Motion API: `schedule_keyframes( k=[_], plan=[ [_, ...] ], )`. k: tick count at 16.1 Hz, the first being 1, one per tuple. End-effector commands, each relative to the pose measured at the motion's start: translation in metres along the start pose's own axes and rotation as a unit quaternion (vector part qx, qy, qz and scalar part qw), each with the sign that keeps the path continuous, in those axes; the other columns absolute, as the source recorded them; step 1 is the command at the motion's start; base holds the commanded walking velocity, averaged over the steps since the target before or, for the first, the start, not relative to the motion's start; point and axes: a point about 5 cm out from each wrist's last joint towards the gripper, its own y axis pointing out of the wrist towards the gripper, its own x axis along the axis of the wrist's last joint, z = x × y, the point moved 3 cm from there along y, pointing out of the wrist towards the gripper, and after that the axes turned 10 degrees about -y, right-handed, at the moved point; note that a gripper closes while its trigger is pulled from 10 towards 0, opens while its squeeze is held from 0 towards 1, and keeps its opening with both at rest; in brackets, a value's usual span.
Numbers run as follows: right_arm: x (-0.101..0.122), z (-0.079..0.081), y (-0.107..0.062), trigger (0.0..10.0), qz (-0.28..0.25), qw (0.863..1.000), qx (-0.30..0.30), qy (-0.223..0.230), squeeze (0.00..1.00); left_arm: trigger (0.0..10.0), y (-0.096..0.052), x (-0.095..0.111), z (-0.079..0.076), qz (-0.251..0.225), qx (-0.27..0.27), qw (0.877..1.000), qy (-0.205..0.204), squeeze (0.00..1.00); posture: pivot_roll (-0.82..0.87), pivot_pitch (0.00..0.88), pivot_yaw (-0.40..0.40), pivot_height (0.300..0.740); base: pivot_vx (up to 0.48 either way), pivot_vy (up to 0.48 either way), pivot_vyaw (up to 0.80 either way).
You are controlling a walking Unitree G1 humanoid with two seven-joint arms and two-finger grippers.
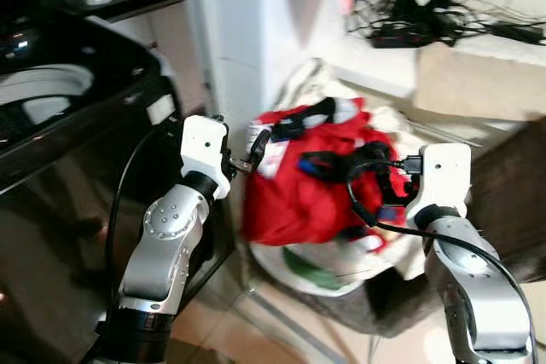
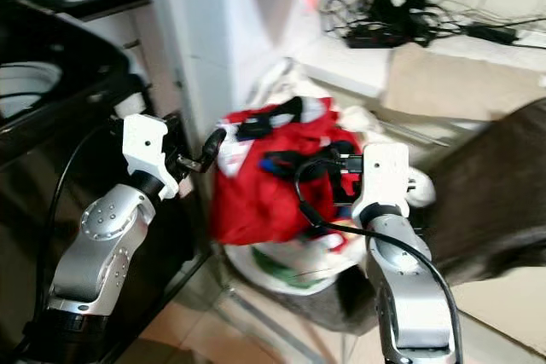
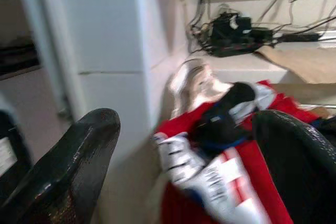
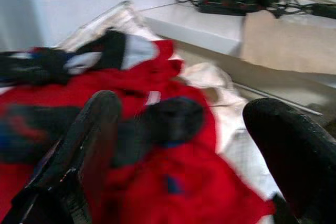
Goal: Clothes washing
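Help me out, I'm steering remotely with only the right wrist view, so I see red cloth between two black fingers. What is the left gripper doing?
Observer: The left gripper is raised at the left edge of the red garment, fingers open.
Operator: Where's the washer?
Observer: A black washing machine stands on the robot's left, beside its left arm.
Operator: What is the garment lying on?
Observer: It tops a heap of white laundry; the right gripper is open over it.
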Motion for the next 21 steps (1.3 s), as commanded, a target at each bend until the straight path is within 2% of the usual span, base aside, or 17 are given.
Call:
schedule_keyframes(
  k=[1,5,10,12,14,18,21],
  plan=[
    [0.002,-0.0068,-0.0002,10.0,0.0,1.0,-0.014,-0.002,0.0,10.0,0.0034,0.0049,-0.0016,-0.008,-0.005,1.0,0.002,0.0,-0.11,0.0,0.025,0.74,0.0,0.42,-0.46],
    [-0.0006,-0.0078,0.0003,10.0,0.002,1.0,-0.01,-0.018,0.0,10.0,0.0037,0.0026,-0.0043,-0.005,-0.011,1.0,0.004,0.0,-0.11,0.0,0.029,0.74,0.0,0.416,0.0],
    [-0.0005,-0.0082,0.0008,10.0,0.001,1.0,-0.011,-0.017,0.0,10.0,0.0038,0.001,-0.0065,-0.002,-0.016,1.0,0.008,0.0,-0.1,0.0,0.029,0.74,0.0,0.415,0.0],
    [0.0,-0.0076,0.001,10.0,0.0,1.0,-0.01,-0.016,0.0,10.0,0.0033,0.0009,-0.0072,0.0,-0.012,0.999,0.038,0.0,-0.1,0.0,0.029,0.74,0.0,-0.24,0.0],
    [0.0003,-0.0077,0.0014,10.0,-0.001,1.0,-0.011,-0.016,0.0,10.0,0.0009,-0.0008,-0.0035,-0.002,0.006,1.0,-0.008,0.0,-0.1,0.0,0.03,0.74,0.0,0.0,0.0],
    [-0.0007,-0.0088,0.0017,10.0,-0.001,1.0,-0.014,-0.025,0.0,10.0,-0.0028,-0.0009,-0.0053,-0.001,-0.01,0.999,0.035,0.0,-0.09,0.0,0.025,0.74,0.08,0.0,0.0],
    [0.0,-0.0075,0.0016,10.0,-0.003,1.0,-0.011,-0.025,0.0,10.0,-0.0034,-0.001,-0.0046,0.0,-0.007,1.0,0.028,0.0,-0.09,0.0,0.027,0.74,0.385,0.0,0.0]
  ],
)
